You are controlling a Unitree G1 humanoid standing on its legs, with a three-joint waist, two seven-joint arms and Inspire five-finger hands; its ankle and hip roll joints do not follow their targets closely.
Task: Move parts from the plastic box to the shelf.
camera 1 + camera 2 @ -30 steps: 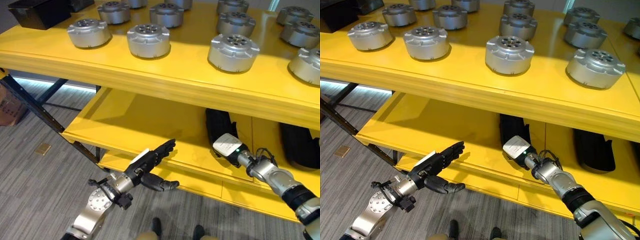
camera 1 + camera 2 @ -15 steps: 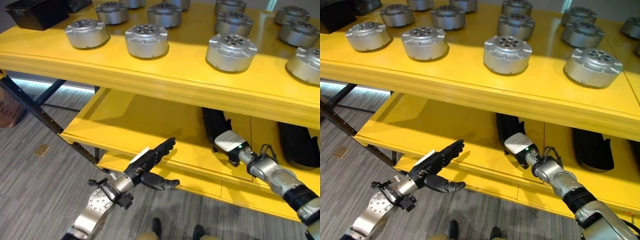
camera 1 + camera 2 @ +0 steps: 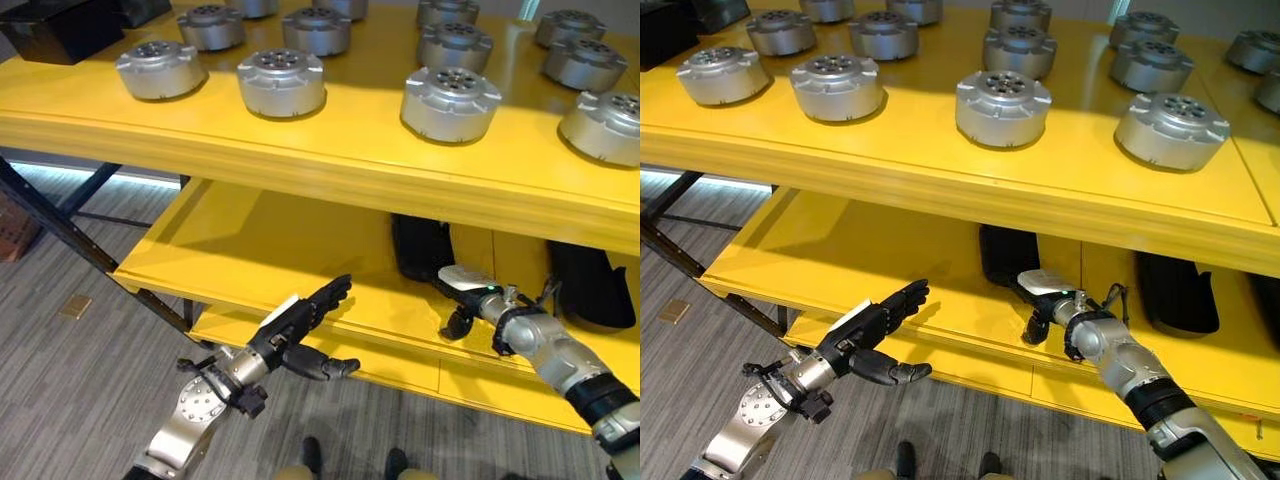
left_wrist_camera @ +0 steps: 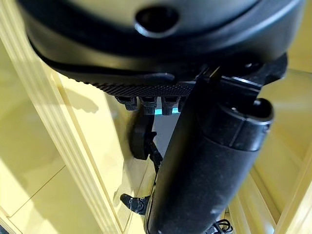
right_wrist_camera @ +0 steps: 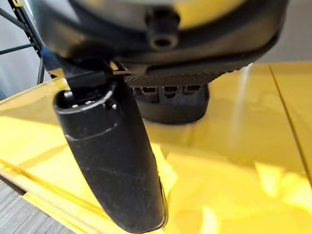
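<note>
So the biggest thing here is the yellow shelf (image 3: 330,165), three levels of it. The top board is loaded with round silver parts (image 3: 450,102), set out in rows from the front edge back to the far edge, each standing apart from its neighbours. A black box (image 3: 60,28) is parked at the top board's far left corner. On the middle board, dark black shapes (image 3: 420,248) are tucked toward the back on the right side; what they are can't be made out.

The left hand (image 3: 300,330) is held out in front of the middle board's front edge, near its left half, fingers stretched straight and thumb splayed out, nothing carried in it.

The right hand (image 3: 1040,285) is reached in over the middle board, right of centre, just past the front edge and close to one of the dark shapes. Its thumb is seen sticking out straight in the right wrist view, and the fingers are spread open. No part is seen in either hand.
</note>
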